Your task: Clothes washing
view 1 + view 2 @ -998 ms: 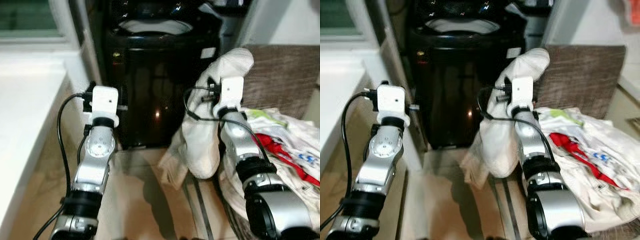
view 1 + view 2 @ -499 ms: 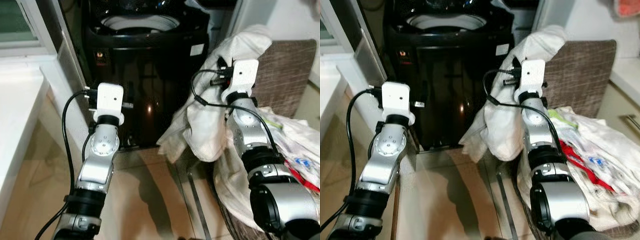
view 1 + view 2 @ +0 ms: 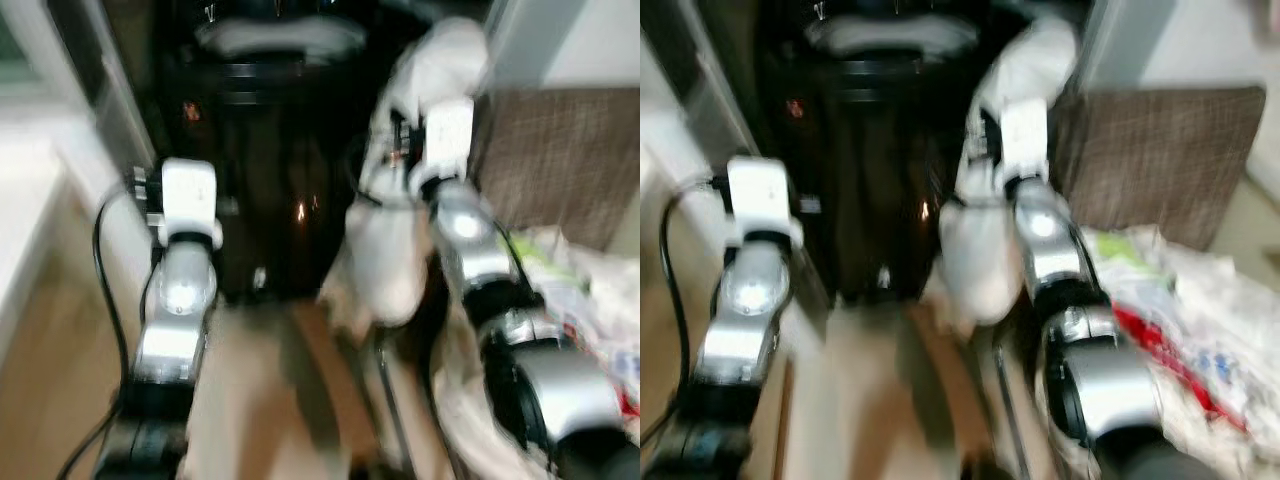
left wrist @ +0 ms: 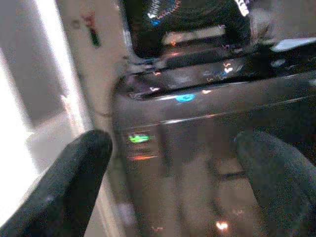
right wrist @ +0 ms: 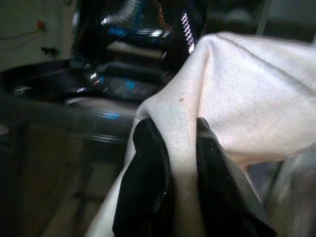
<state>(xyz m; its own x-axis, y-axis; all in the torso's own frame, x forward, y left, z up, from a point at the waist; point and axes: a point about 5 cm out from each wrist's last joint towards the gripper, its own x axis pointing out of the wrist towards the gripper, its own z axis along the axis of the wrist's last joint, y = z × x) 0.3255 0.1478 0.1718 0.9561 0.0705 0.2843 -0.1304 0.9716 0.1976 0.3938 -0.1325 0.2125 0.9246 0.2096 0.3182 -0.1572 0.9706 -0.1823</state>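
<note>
Black top-load washing machine [image 3: 265,150] stands far centre, laundry pile [image 3: 1170,330] near right. Right gripper [image 5: 173,163] pinches a white garment [image 3: 400,250], raised just right of the tub. Left gripper [image 4: 173,168] spread, empty. Best: lift the hem above the rim before releasing.

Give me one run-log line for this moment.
right gripper: shut on white cloth, raised | left gripper: open, facing washing machine | head views: blurred

Blurred beige tiled floor [image 3: 250,400] below. White counter [image 3: 20,230] along the left edge. Brown woven chair back [image 3: 1160,150] against a pale wall [image 3: 590,40], lit dimly.
</note>
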